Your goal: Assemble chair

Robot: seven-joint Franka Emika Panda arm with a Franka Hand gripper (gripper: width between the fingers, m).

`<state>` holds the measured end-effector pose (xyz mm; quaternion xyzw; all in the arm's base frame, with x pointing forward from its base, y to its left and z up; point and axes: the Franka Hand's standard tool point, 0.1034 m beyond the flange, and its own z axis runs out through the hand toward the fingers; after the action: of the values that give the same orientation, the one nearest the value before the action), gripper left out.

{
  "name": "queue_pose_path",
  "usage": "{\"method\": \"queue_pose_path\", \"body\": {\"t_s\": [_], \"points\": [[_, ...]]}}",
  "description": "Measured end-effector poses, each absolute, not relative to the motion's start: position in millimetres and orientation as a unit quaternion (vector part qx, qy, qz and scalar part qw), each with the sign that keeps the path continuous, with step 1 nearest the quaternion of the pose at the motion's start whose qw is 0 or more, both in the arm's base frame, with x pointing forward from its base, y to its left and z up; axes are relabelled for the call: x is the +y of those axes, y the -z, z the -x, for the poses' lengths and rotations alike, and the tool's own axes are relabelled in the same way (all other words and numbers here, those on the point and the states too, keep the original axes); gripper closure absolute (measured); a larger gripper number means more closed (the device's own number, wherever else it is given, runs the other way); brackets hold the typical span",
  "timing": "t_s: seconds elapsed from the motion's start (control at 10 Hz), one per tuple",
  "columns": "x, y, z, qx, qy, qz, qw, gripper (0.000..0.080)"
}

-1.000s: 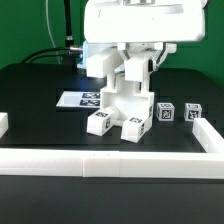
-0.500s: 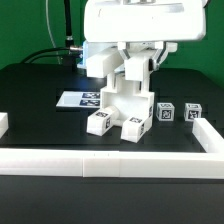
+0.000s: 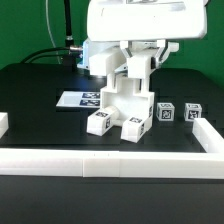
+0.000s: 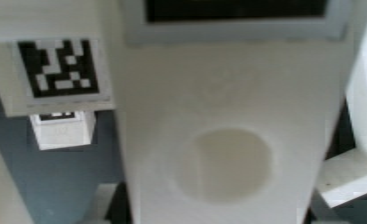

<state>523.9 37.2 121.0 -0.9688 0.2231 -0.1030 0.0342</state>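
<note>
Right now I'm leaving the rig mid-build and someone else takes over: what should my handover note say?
Gripper: low over the top of the part-built chair; the jaws clamp it.
Chair: stands mid-table beside the marker board, several pieces joined.
Left: inner block and outer block lie loose at the exterior view's right, apart from the chair, not yet fitted.

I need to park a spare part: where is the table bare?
Bare table on the exterior view's left, beyond the marker board. Crowded on its right: two small blocks between chair and border wall.
</note>
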Motion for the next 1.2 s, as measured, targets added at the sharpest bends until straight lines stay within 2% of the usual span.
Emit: {"method": "queue_pose_path", "body": {"t_s": [0.3,0.5,1.0,1.2], "points": [[38,-121.4,-524,0.235,0.108,0.965,0.035,0.0514],[54,-122.6,-525,0.252,0.125,0.959,0.038,0.0514],[53,-120.1,-523,0.253,0.121,0.959,0.038,0.0514],[59,-135.5,-523,0.253,0.101,0.961,0.048,0.0514]]}}
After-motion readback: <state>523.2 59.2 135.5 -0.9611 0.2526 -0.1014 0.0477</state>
